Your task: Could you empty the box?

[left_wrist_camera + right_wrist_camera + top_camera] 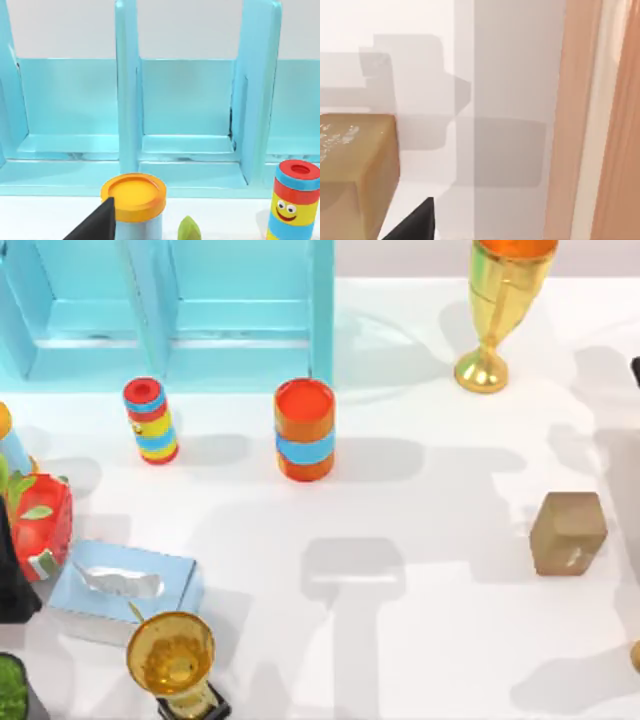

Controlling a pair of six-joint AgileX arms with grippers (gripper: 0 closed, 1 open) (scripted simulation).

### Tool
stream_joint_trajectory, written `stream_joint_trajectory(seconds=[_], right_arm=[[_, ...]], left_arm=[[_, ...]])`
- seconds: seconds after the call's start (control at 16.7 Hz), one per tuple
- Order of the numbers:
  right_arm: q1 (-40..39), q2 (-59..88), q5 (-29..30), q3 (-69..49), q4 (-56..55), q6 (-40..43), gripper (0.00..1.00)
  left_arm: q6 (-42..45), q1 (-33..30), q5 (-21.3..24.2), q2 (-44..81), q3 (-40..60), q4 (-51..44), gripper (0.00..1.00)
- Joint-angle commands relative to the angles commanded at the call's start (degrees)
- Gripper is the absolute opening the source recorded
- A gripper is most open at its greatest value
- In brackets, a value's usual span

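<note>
Two upright cans, one striped red, blue and yellow [151, 420] and one orange with a blue band [304, 429], stand just before the turquoise wooden compartmented box [240, 315], whose visible compartments look bare. Neither the left gripper [100, 225] facing the box nor the right gripper [415, 222] well to its right reveals its state; a reach into the box could pass between the cans.

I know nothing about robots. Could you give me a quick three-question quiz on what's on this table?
1. True or false: the orange can stands upright on the table.
2. Which sits nearest the top view's right edge? A the tan block; B the tissue box; C the striped tube.
3. Fill in: the shelf unit behind the can is ___ in colour.
Key: 1 true; 2 A; 3 blue.
</note>
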State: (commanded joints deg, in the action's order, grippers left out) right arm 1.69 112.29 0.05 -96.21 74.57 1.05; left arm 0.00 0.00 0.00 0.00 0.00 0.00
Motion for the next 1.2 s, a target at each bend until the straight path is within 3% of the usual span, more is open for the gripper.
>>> stream_joint_trajectory(seconds=[0.48,0.96,1.2], right_arm=[[24.5,5.9,0.0,-13.3,7.3,23.9,1.0],[26.1,6.1,0.1,-12.9,6.7,25.5,1.0],[25.5,5.2,0.0,-4.5,-0.8,25.0,1.0]], left_arm=[[0.0,0.0,0.0,0.0,0.0,0.0,1.0],[0.0,0.0,0.0,0.0,0.0,0.0,1.0],[0.0,0.0,0.0,0.0,0.0,0.0,1.0]])
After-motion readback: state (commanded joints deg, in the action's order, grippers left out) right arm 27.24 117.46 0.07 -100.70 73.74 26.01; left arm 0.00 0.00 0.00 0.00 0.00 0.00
